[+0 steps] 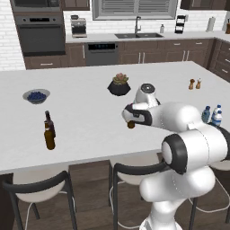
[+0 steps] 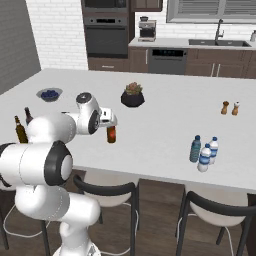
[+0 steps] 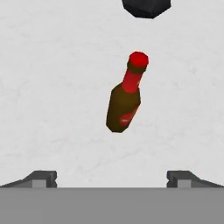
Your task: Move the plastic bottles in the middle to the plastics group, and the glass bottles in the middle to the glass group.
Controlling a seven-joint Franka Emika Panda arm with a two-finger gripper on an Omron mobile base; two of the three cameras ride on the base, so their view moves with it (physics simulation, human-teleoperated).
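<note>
An amber-brown glass bottle [image 3: 124,105] with a red cap stands upright on the white counter [image 1: 90,108], below my gripper [image 3: 112,178]. The jaws are open and hold nothing, well clear of the bottle on both sides. From the base views the hand [image 2: 105,117] hovers just over this bottle [image 2: 111,134], which peeks out under it [image 1: 130,125]. The glass group, two brown dark-topped bottles [image 1: 49,131] [image 2: 21,131], stands at the counter's left. At the front right, a teal plastic bottle [image 2: 195,149] [image 1: 206,113] and two clear blue-capped bottles [image 2: 204,157] [image 2: 213,149] cluster together.
A potted succulent in a black pot [image 1: 119,85] [image 3: 145,6] sits just beyond the red-capped bottle. A bowl of blueberries [image 1: 36,95] is at the far left. Two small shakers [image 1: 195,83] stand at the far right. Stools [image 1: 134,173] line the counter's near edge.
</note>
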